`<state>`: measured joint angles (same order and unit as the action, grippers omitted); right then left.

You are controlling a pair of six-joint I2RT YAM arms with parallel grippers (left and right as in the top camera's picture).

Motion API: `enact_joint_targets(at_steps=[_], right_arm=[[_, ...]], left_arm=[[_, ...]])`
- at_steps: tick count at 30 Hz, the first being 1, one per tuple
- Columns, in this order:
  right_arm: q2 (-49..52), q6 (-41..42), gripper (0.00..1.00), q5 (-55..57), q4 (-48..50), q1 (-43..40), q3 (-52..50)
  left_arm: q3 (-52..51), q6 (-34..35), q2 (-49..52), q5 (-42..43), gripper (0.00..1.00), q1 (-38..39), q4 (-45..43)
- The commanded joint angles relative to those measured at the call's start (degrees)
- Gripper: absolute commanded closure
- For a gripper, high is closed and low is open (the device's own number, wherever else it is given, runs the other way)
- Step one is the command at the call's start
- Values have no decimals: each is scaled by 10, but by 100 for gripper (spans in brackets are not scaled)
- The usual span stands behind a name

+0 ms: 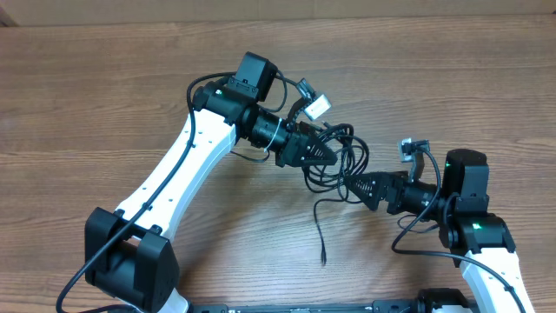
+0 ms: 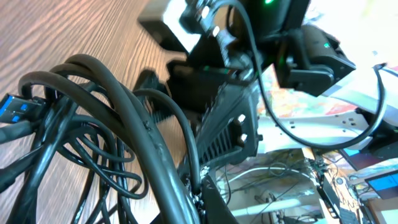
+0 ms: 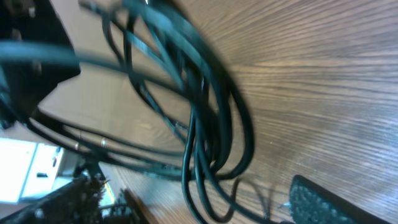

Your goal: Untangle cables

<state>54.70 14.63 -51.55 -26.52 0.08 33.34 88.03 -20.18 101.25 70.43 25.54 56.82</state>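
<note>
Cables (image 1: pixel 346 149): one tangled bundle, mid-table, between the arms. Left gripper (image 1: pixel 323 156) clenched on its loops; right gripper (image 1: pixel 356 184) spread wide against the bundle, grasping nothing. Step judged: taking a second strand. Next: close, draw apart. Table (image 1: pixel 130 78) offered open wood around; edges well apart.

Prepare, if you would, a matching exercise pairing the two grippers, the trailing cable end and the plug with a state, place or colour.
1. left gripper
2. right gripper
3. trailing cable end
4. plug

A. blue
B. jaws open
C. jaws shut on the cables
D. lying on the bare table

Pairs: 1-C, 2-B, 3-D, 4-A
</note>
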Motion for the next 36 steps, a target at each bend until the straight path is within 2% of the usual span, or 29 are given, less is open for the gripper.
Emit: enact_joint_targets(at_steps=[1, 5, 9, 16, 21, 28, 36], right_arm=[[-2, -32, 9, -35, -7, -1, 1], [-2, -32, 9, -38, -9, -1, 1], [-2, -31, 4, -31, -9, -2, 1], [-2, -25, 1, 23, -9, -17, 1], [-2, -25, 1, 22, -9, -54, 1], [-2, -29, 0, 17, -6, -65, 1], [-2, -94, 0, -14, 12, -65, 1]], left_arm=[[14, -21, -16, 45, 96, 4, -12], [14, -21, -16, -6, 96, 4, -6], [14, -26, -16, -35, 96, 4, 20], [14, -116, -16, -44, 96, 4, 132], [14, -150, -16, -63, 96, 5, 187], [14, -151, -16, -54, 96, 39, 177], [14, -160, -16, -61, 96, 103, 108]])
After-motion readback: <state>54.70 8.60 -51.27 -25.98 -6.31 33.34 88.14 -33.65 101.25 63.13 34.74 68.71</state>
